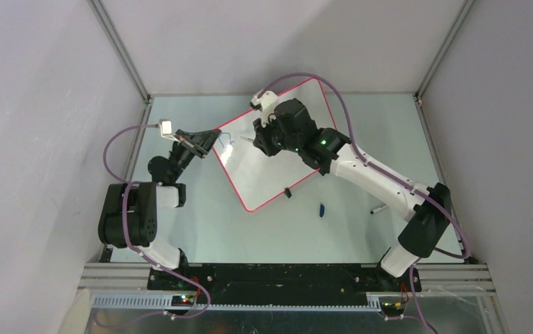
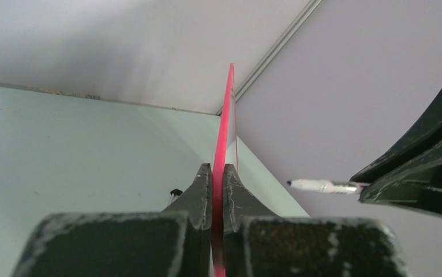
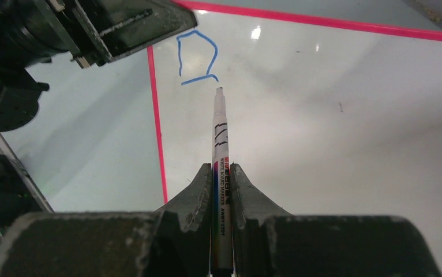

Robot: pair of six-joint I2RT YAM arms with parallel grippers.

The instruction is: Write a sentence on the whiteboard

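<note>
My left tool [image 2: 218,168]: clamped shut on the red-pink rim of the glossy white rectangular whiteboard [image 3: 351,115]. My right tool [image 3: 223,168]: gripping a white marker pen [image 3: 219,124], tip just beside a blue handwritten letter [image 3: 214,52].

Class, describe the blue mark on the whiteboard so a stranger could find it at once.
Start at the whiteboard, the big white panel with a red-pink rim. Go to the corner pinched by the left gripper. Just inside it, ahead of the marker tip, is a looped blue outline, the board's only writing.
</note>
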